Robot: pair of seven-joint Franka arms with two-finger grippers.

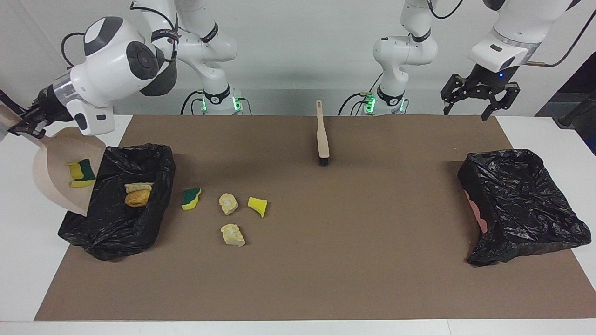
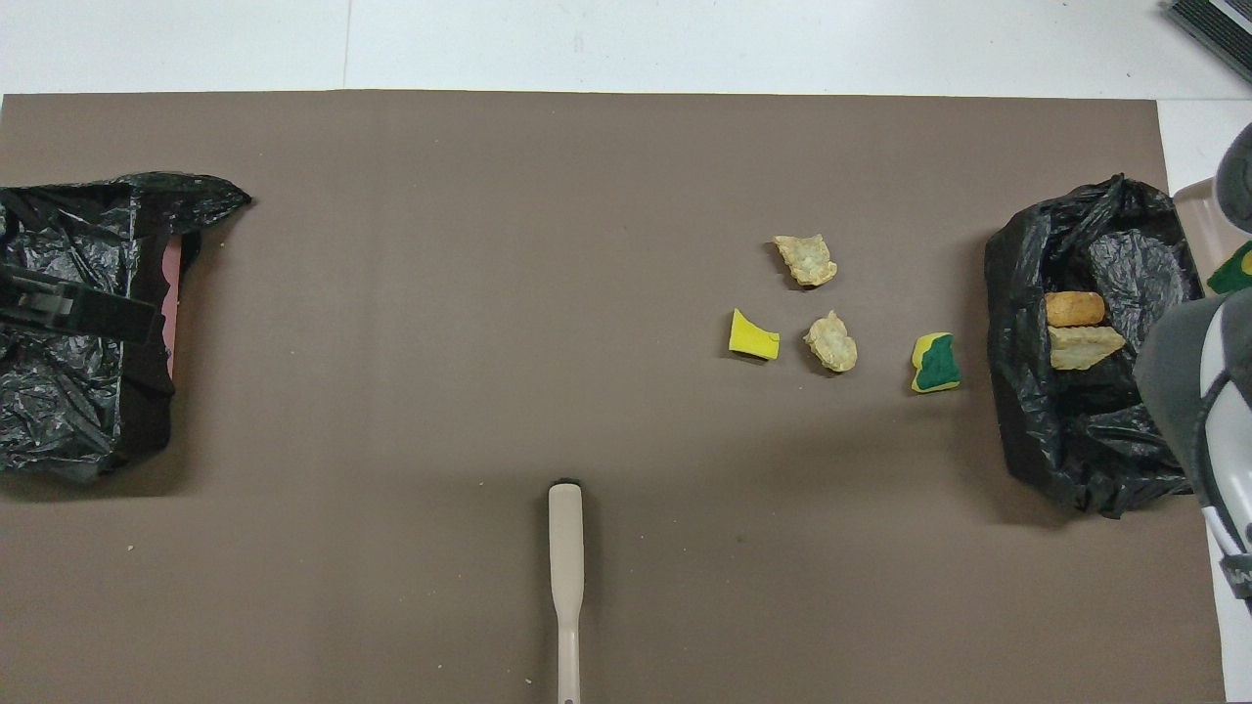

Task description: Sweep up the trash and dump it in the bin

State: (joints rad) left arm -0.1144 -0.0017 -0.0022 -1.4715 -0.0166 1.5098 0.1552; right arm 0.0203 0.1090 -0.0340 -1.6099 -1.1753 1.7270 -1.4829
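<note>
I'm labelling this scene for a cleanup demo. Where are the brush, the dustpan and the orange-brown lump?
brush [image 1: 322, 132]: facing view, on its beige handle.
dustpan [image 1: 53, 179]: facing view, on its bare inner surface.
orange-brown lump [image 1: 137, 198]: facing view, on its middle, inside the black bag.

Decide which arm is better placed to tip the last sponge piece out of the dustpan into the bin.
Right: its pincer already grips the dustpan, tilted over the bin. The left pincer hangs open over the table's other end.

Robotics lab. Two white arms bolted at a white worktop [image 1: 28, 260] with a brown mat [image 1: 354, 260], bare grey wall, cables at bases.
</note>
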